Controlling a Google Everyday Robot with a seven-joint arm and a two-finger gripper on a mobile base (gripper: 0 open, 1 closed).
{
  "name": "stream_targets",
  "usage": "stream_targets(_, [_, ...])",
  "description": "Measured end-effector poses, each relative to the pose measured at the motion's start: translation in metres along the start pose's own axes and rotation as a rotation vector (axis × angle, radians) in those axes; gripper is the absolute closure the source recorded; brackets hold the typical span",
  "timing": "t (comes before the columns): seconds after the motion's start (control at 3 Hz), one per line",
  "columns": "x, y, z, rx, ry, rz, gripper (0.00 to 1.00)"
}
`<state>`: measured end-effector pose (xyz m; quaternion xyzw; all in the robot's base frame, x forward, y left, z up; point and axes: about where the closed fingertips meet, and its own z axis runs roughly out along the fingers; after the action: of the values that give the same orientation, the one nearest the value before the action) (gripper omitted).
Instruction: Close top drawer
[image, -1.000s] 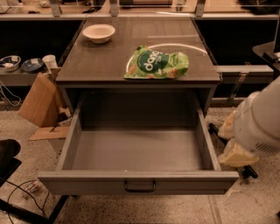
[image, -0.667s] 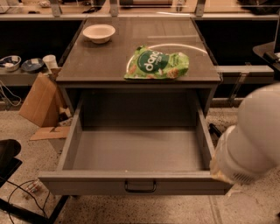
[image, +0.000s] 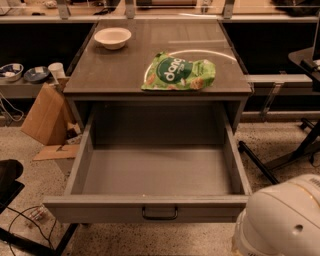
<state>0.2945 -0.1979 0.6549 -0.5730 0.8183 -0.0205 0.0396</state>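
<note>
- I am looking at the wide grey-brown cabinet with a flat wooden top (image: 125, 75), which is filling the middle of the view.
- The top drawer (image: 100, 212), a deep grey box with a tall front panel, is standing pulled far out of the cabinet toward the camera. Its inside is showing bare, and its front is sitting near the lower edge of the view.
- The rounded white shell of the robot arm (image: 280, 220) is crowding the lower right corner, just beside the right end of the drawer's front.
- The gripper is lying outside the frame, somewhere beyond that shell, and it is shut, but I am unable to tell whether it is holding anything.
- A green, crinkled plastic snack bag (image: 179, 74) is lying near the front edge of the cabinet top, toward the right corner.
- A brown cardboard box (image: 42, 115) is leaning on the floor off the cabinet's left side.
- A shallow white bowl (image: 112, 37) is sitting near the back left corner of the top.
- The small dark bail handle (image: 160, 215) is hanging at the centre of the drawer front.
- I am judging the coming move this way: the front panel's long axis is running left to right, and it is lying to the left of the arm. The push needs to go straight away from the camera, landing near the handle so the drawer is not skewing on its runners.
</note>
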Motion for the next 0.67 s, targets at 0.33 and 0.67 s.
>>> stream_targets(0.33, [-0.013,-0.014,0.036,0.043,-0.095,0.009,1.00])
stream_targets(0.67, [-0.029,-0.043,0.039,0.130,-0.179,0.000,1.00])
